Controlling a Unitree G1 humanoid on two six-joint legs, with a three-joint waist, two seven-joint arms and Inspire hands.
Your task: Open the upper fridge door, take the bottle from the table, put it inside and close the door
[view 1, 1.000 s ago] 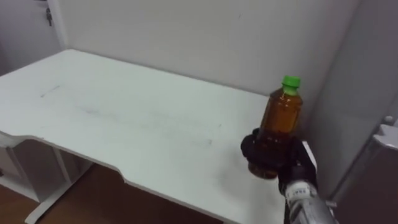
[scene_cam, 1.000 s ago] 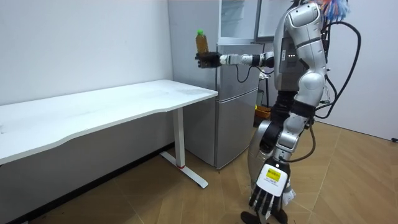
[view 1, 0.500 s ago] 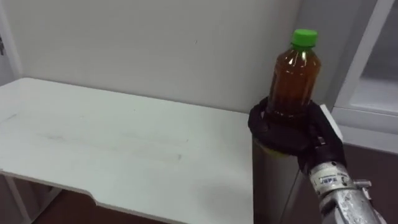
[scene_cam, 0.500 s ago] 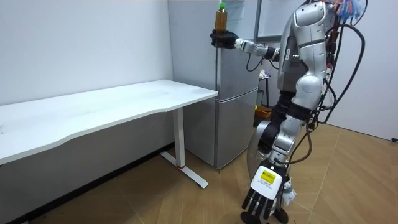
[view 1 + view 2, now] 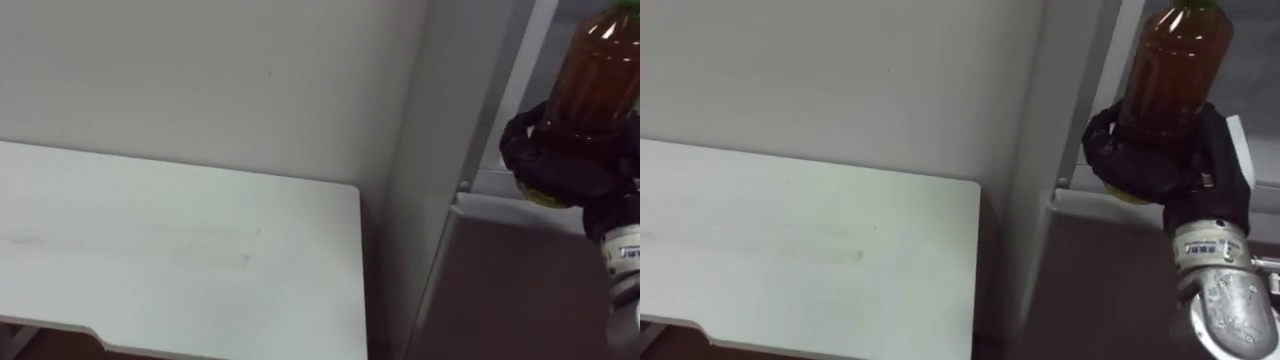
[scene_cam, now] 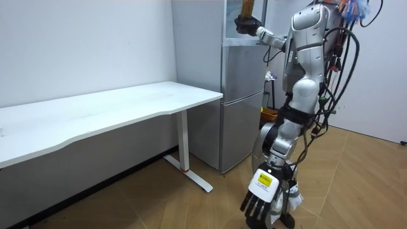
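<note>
White table (image 5: 180,250) sits beside the fridge (image 6: 241,95); right hand (image 5: 1160,160) grips the bottle (image 5: 1170,70) low, holding it upright at the upper opening for shelving; left hand (image 6: 261,203) hangs, fingers straight

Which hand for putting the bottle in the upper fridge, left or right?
Right. The right hand has its fingers curled round the bottle, raised at the upper fridge compartment. The left hand hangs open, down near the floor.

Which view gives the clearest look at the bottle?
The right eye view: the bottle stands upright in the right hand, nearly whole. The left eye view cuts it at the edge; the room view shows it far off.
</note>
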